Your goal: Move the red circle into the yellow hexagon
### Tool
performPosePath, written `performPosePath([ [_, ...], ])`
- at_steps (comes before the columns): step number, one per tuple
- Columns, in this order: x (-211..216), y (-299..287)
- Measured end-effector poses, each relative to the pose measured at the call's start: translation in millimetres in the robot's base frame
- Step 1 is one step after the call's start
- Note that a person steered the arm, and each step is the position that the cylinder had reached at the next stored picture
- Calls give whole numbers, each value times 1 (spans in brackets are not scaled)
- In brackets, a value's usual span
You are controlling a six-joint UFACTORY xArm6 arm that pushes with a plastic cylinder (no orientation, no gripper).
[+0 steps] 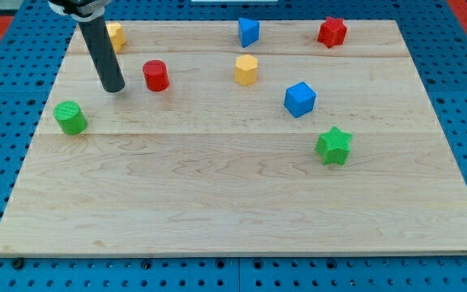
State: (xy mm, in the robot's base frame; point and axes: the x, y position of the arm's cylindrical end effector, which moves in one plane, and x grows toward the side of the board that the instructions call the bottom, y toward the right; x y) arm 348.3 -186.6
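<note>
My tip [113, 88] rested on the counter [217, 203], holding nothing, just to the view's left of the red circle [156, 75]. The yellow hexagon [246, 70] lay farther toward the view's right, nearly in line; a rightward push appeared indicated.

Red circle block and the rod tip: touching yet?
Apart. The camera view shows a strip of bare wooden board between my tip and the red circle block, which sits to the tip's right in the view.

Yellow block [116, 36] half hidden behind the rod [102, 53], shape unclear; rod's upper end cut off at the view's top.
</note>
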Motion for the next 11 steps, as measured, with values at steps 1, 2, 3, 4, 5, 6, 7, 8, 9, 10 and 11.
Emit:
performPosePath([
  [1,-18,0],
  [2,-19,0],
  [3,-19,1],
  [4,-19,5],
  [5,-18,48],
  [6,-17,87],
  [7,-17,135],
  [8,-17,184],
  [9,-17,219],
  [10,-28,189],
  [11,-31,209],
])
